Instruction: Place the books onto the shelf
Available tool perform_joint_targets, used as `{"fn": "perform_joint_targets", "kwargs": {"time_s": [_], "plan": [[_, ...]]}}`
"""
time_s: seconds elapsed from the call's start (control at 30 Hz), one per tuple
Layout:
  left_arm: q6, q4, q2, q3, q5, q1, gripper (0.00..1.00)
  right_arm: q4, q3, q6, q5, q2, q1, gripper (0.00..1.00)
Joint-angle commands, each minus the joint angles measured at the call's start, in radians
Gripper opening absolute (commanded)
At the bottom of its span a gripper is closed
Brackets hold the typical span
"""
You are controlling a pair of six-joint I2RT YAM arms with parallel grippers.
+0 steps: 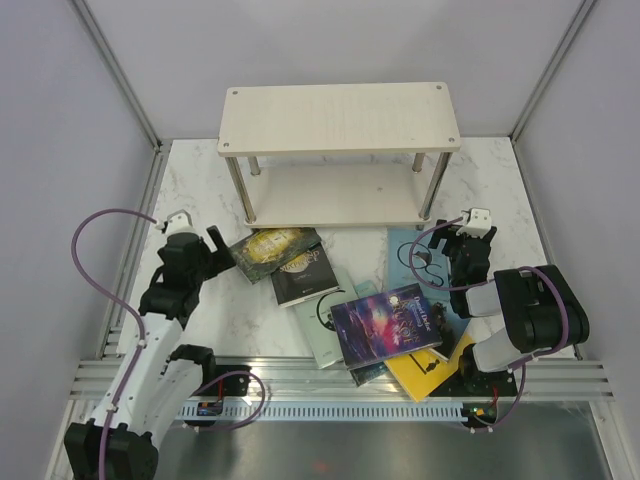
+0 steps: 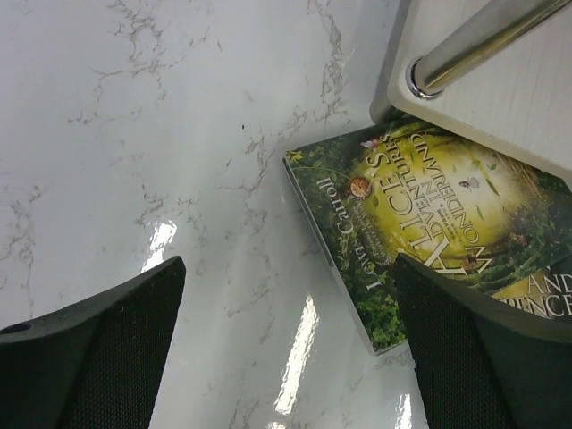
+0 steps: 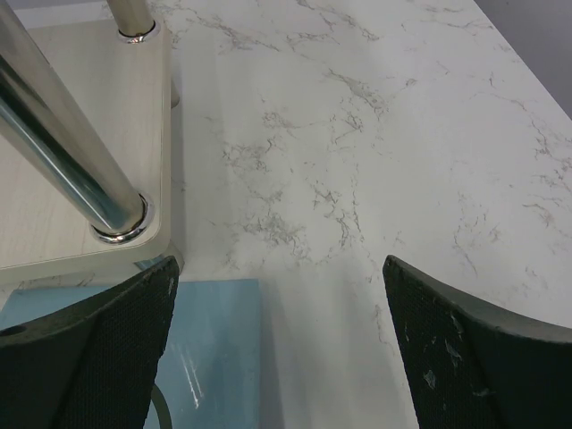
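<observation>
books strewn flat on table, shelf behind

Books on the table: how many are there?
8 show: green-gold book and black book before the shelf; pale book mid-table; galaxy book over a dark book; yellow book at the near edge; two blue books at right. Others may be hidden underneath.
</observation>
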State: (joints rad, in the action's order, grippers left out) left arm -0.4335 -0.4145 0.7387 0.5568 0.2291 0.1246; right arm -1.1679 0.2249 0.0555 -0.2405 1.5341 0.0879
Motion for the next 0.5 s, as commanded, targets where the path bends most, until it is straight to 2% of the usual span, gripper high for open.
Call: {"fn": "perform_joint_targets", "kwargs": {"time_s": [0.0, 0.1, 0.23, 0.3, 0.33, 0.37, 0.43, 0.47], "plan": [[0.007, -0.092, -0.035, 0.077, -0.087, -0.002, 1.00, -0.049, 0.004, -0.006, 0.015, -0.002, 0.003, 0.98], [0.012, -0.133, -0.085, 0.149, -0.175, -0.003, 1.00, -0.042, 0.008, -0.005, 0.015, 0.000, 0.004, 0.98], [-0.057, -0.170, -0.162, 0.204, -0.204, -0.002, 1.00, -0.062, -0.001, -0.009, 0.010, -0.023, 0.007, 0.98], [-0.070, -0.197, -0.203, 0.203, -0.259, -0.002, 1.00, 0.133, 0.033, -0.016, -0.009, -0.102, 0.015, 0.98], [-0.077, -0.207, -0.209, 0.195, -0.287, -0.003, 1.00, 0.262, 0.125, 0.000, -0.070, -0.191, 0.015, 0.98], [-0.080, -0.207, -0.206, 0.190, -0.327, -0.002, 1.00, 0.530, 0.186, 0.026, -0.116, -0.225, 0.013, 0.98], [-0.144, -0.248, -0.162, 0.180, -0.358, -0.002, 1.00, 0.759, 0.349, 0.075, -0.163, -0.287, 0.015, 0.98], [-0.178, -0.279, -0.138, 0.180, -0.346, -0.002, 1.00, 0.856, 0.378, 0.090, -0.177, -0.304, 0.013, 0.98]]}}
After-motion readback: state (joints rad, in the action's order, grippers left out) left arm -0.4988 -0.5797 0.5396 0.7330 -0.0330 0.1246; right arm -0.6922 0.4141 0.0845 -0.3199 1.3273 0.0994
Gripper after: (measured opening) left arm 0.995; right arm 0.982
